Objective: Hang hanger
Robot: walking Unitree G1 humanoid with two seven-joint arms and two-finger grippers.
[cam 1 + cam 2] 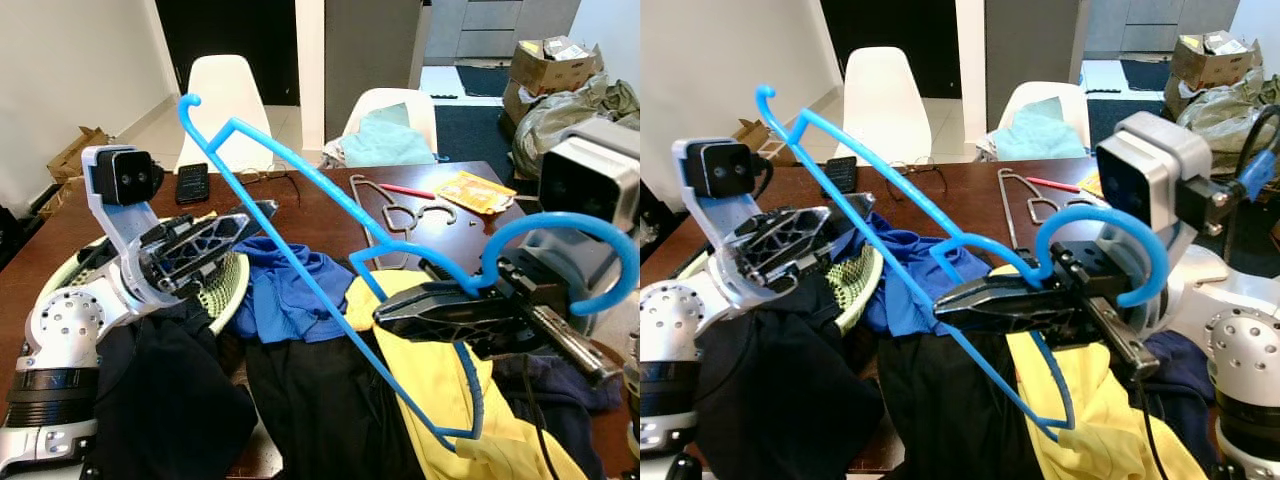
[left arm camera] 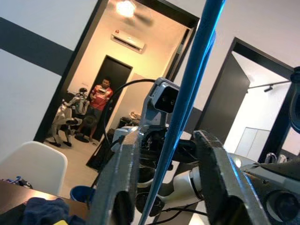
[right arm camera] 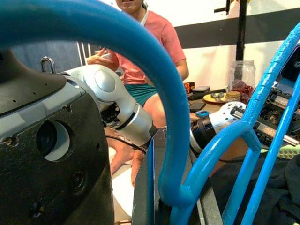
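**A:** We've got the blue hanger (image 1: 300,200) up in the air over the brown table (image 1: 320,205), and both arms are on it. Our right gripper (image 1: 385,318) has its black fingers pressed together on the hanger's neck, just below the big curved hook, above the yellow garment (image 1: 440,400) on the table.

**B:** And the left gripper (image 1: 262,212)?

**A:** It's raised over the table's near left corner, by the pale green basket (image 1: 228,290). In the left wrist view a blue bar of the hanger runs between the two fingers (image 2: 117,187), and there's a clear gap on either side, so the fingers stand apart and aren't squeezing it.

**B:** What's lying on the table under all this?

**A:** Clothes. A blue shirt (image 1: 280,290) in the middle, black clothing (image 1: 310,400) along the near edge, the yellow piece beside it. Farther back we see a grey hanger (image 1: 385,215) lying flat, a red pen (image 1: 405,190) beside it, an orange packet (image 1: 475,190) and a black phone (image 1: 192,182).

**B:** Behind the table?

**A:** Two white chairs (image 1: 225,100), one with a light green cloth draped on it. A person in a red shirt (image 3: 159,42) sits in the right wrist view.
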